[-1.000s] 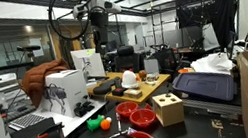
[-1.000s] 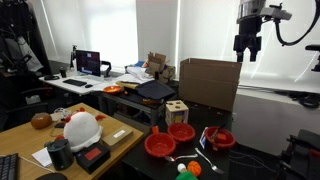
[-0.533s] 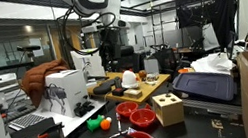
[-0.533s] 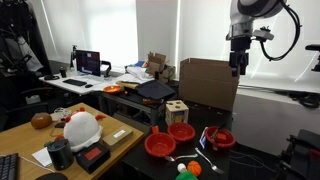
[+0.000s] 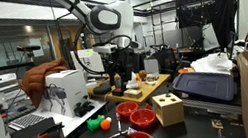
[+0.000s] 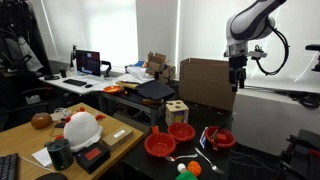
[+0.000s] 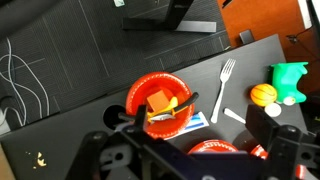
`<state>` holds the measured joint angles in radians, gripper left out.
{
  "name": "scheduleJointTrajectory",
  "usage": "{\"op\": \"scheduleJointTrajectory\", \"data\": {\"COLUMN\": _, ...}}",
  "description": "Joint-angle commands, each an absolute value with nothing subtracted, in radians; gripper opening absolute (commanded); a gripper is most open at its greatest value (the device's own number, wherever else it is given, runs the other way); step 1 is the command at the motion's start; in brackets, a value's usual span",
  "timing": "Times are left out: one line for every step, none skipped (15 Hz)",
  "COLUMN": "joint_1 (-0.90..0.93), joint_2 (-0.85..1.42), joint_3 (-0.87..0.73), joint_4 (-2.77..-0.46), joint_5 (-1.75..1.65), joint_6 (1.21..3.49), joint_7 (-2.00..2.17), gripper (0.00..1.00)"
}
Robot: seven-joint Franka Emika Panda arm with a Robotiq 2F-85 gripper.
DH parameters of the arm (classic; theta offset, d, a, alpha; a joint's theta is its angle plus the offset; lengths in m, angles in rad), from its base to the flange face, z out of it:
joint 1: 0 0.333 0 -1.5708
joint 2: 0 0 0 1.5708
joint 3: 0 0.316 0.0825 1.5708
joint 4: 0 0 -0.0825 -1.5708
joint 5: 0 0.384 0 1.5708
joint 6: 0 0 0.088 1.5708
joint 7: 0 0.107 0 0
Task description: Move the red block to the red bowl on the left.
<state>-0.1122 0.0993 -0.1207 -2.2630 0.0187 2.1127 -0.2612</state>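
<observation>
While the arm hangs this high, the trouble spots already show. In an exterior view the gripper [image 5: 118, 80] hovers well above three red bowls [image 5: 135, 118] bunched close together. I can pick out the block from here. With bowls that alike, the drop could easily go to the wrong one.

In an exterior view the gripper [image 6: 238, 88] points straight down and carries nothing, well clear of the bowls [image 6: 181, 131]. It's a long way down, and a small aiming error up here would put the fingers on a rim.

Now the wrist view: the block [image 7: 160, 102] sits inside a red bowl [image 7: 138, 92], with a utensil [image 7: 178, 108] lying across the bowl right against it. The fingers [image 7: 110, 150] stand wide apart with nothing between them. A fork [image 7: 222, 85] lies on the table [image 7: 70, 90] just beside the bowl, and a second bowl [image 7: 215, 148] peeks in at the bottom. My worry is that the jaws pinch the utensil along with the block, or nudge the bowl's wall and slide or tip it. A loose corner grip could let the block slip.
</observation>
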Motion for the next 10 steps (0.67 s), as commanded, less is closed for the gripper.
{"op": "scheduleJointTrajectory", "data": {"joint_1": -0.134, "joint_2": 0.210, "joint_3": -0.132, "joint_4": -2.239, "joint_5": -0.029, "joint_6": 2.238, "joint_7": -0.247, "gripper": 1.00}}
{"op": "scheduleJointTrajectory", "data": {"joint_1": -0.138, "joint_2": 0.247, "joint_3": -0.136, "joint_4": -2.235, "joint_5": -0.049, "joint_6": 2.287, "joint_7": -0.227, "gripper": 1.00}}
{"op": "scheduleJointTrajectory", "data": {"joint_1": -0.140, "joint_2": 0.279, "joint_3": -0.140, "joint_4": -2.231, "joint_5": -0.073, "joint_6": 2.331, "joint_7": -0.205, "gripper": 1.00}}
{"op": "scheduleJointTrajectory", "data": {"joint_1": -0.142, "joint_2": 0.311, "joint_3": -0.145, "joint_4": -2.226, "joint_5": -0.095, "joint_6": 2.370, "joint_7": -0.191, "gripper": 1.00}}
{"op": "scheduleJointTrajectory", "data": {"joint_1": -0.140, "joint_2": 0.334, "joint_3": -0.150, "joint_4": -2.222, "joint_5": -0.117, "joint_6": 2.399, "joint_7": -0.170, "gripper": 1.00}}
{"op": "scheduleJointTrajectory", "data": {"joint_1": -0.134, "joint_2": 0.355, "joint_3": -0.155, "joint_4": -2.222, "joint_5": -0.147, "joint_6": 2.426, "joint_7": -0.157, "gripper": 1.00}}
{"op": "scheduleJointTrajectory", "data": {"joint_1": -0.135, "joint_2": 0.371, "joint_3": -0.155, "joint_4": -2.218, "joint_5": -0.159, "joint_6": 2.438, "joint_7": -0.161, "gripper": 1.00}}
{"op": "scheduleJointTrajectory", "data": {"joint_1": -0.131, "joint_2": 0.389, "joint_3": -0.159, "joint_4": -2.215, "joint_5": -0.186, "joint_6": 2.454, "joint_7": -0.154, "gripper": 1.00}}
{"op": "scheduleJointTrajectory", "data": {"joint_1": -0.126, "joint_2": 0.407, "joint_3": -0.162, "joint_4": -2.209, "joint_5": -0.211, "joint_6": 2.459, "joint_7": -0.153, "gripper": 1.00}}
{"op": "scheduleJointTrajectory", "data": {"joint_1": -0.128, "joint_2": 0.423, "joint_3": -0.156, "joint_4": -2.204, "joint_5": -0.224, "joint_6": 2.454, "joint_7": -0.170, "gripper": 1.00}}
